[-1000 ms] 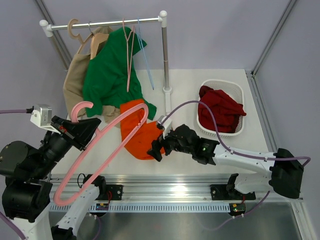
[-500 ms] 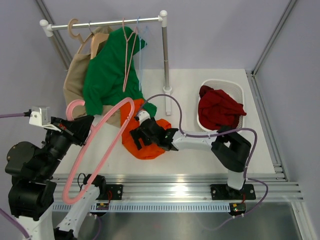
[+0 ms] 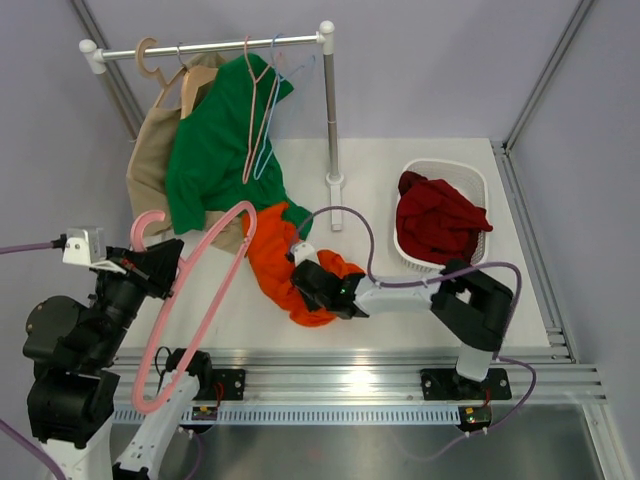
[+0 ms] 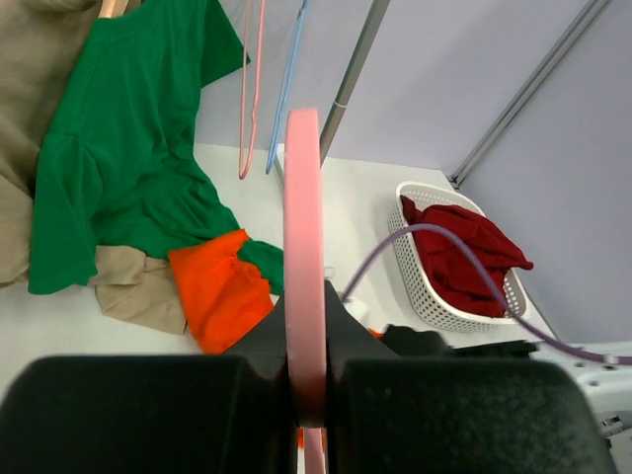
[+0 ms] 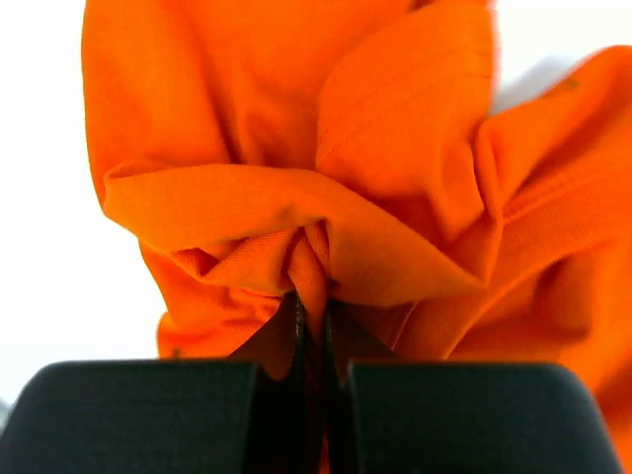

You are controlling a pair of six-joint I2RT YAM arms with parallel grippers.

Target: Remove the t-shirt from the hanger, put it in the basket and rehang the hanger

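The orange t-shirt lies crumpled on the white table, below the green shirt. My right gripper is low over the t-shirt and shut on a raised fold of the orange fabric, pinched between its fingertips. My left gripper is shut on the thick pink hanger, which it holds up at a slant at the left. The hanger's bar runs straight out from the left gripper. Its far end is high above the table and only overlaps the t-shirt's upper left edge in the top view.
A clothes rack stands at the back with a green shirt, a beige garment, and thin pink and blue hangers. A white basket with a dark red garment sits at the right.
My right gripper came down onto the t-shirt and shut on a fold. My left arm drew the hanger to the left, away from most of the orange cloth.
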